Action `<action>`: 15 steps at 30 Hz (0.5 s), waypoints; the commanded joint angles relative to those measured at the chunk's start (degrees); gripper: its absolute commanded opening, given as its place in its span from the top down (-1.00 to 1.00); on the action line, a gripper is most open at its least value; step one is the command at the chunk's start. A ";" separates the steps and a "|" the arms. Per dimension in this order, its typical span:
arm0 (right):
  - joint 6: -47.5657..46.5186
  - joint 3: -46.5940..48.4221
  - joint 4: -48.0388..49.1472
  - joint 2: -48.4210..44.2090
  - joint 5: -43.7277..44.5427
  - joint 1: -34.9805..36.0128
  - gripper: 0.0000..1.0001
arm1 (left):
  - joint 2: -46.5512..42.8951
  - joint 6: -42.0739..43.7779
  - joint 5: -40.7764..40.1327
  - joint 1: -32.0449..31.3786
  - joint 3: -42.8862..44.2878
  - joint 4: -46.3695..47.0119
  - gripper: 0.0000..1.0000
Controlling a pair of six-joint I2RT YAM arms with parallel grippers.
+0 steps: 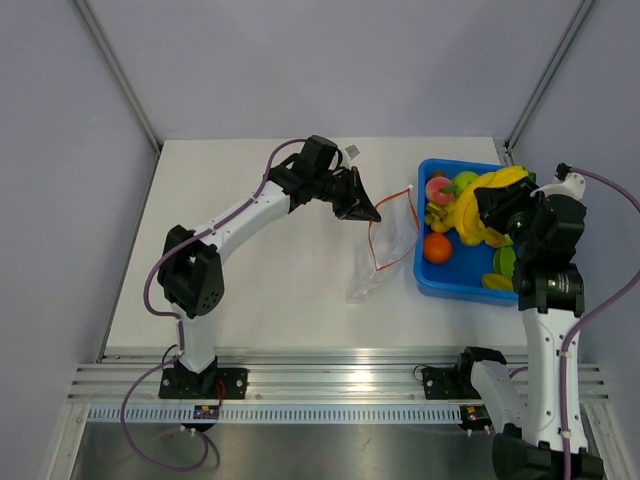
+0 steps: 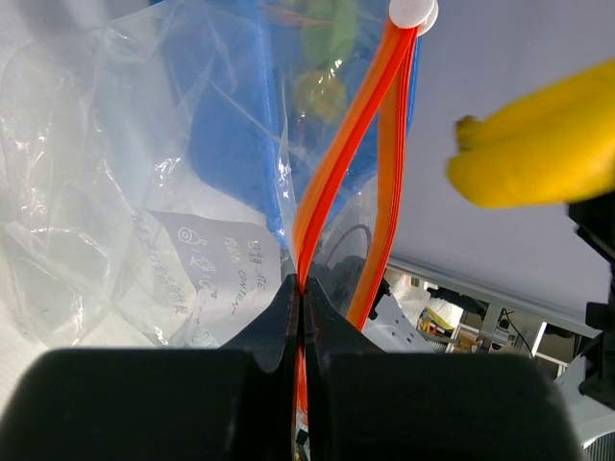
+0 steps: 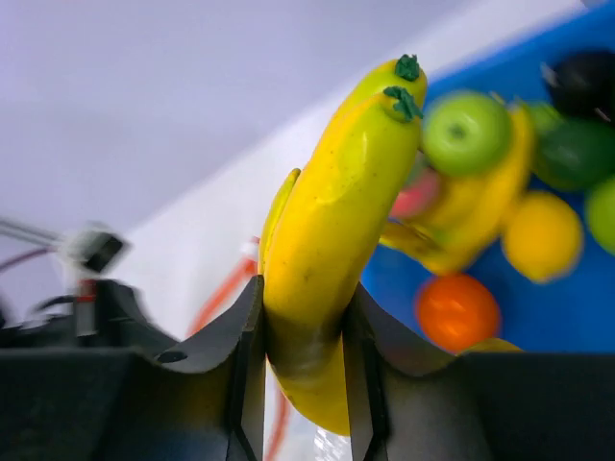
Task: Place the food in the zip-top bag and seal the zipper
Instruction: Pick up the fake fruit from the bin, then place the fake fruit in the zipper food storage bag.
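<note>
Right wrist view: clamping a yellow banana bunch (image 3: pixel 336 211) in the right gripper (image 3: pixel 306 327), up over the blue bin (image 3: pixel 577 327). Pinching the orange-red zipper (image 2: pixel 336 163) in the closed left gripper (image 2: pixel 303 293), holding the zip-top bag (image 2: pixel 115 173) up just beside the bin. Carry across, aim the tip between the parted strips, lower slowly, avoid snagging the film.

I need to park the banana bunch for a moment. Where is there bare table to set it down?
Bare table lies between the left arm and the near rail, and left of that arm toward the far corner. Crowded on the right: the blue bin is full of fruit, with the zip-top bag close beside its left wall.
</note>
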 commanded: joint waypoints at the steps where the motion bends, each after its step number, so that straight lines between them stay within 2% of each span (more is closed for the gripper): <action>1: 7.25 -0.15 18.82 -3.27 -11.88 -0.14 1.00 | 0.33 -0.57 0.18 0.12 2.42 2.13 1.00; 5: 16.48 -1.29 28.32 -1.52 -20.57 -0.14 1.00 | 0.24 -0.84 0.17 0.12 2.51 2.22 1.00; 6: 20.41 -1.99 34.51 -1.26 -21.64 -0.06 1.00 | 0.24 -0.84 0.18 0.12 2.42 2.22 1.00; 9: 27.10 -4.72 43.15 -0.38 -24.72 0.12 1.00 | 0.24 -1.01 0.09 0.12 2.33 2.30 1.00; 15: 33.63 -8.50 51.88 1.82 -26.66 4.58 1.00 | 0.15 -1.63 0.26 0.12 2.33 2.83 1.00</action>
